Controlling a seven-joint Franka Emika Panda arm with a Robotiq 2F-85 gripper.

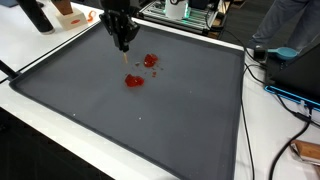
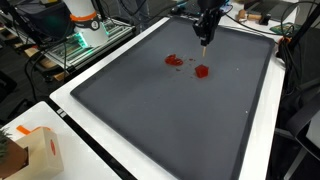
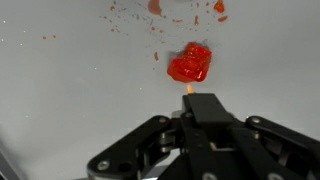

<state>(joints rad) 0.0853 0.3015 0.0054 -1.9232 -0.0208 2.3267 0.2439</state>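
Note:
My gripper (image 3: 203, 102) is shut on a thin pale stick (image 3: 190, 90) whose tip points down at the dark grey mat (image 1: 150, 120). A glossy red blob (image 3: 190, 63) lies on the mat well below the stick's tip, not touching it. In both exterior views the gripper (image 1: 124, 45) (image 2: 205, 38) hangs above the far part of the mat, over the red blob (image 1: 134, 81) (image 2: 201, 71). A second red smear (image 1: 151, 61) (image 2: 174, 60) with small red specks lies beside it.
The mat has a raised black rim (image 1: 120, 150) on a white table. An orange and white box (image 2: 35, 150) stands near one corner. Cables (image 1: 285, 95) and electronics (image 2: 85, 25) crowd the table's sides.

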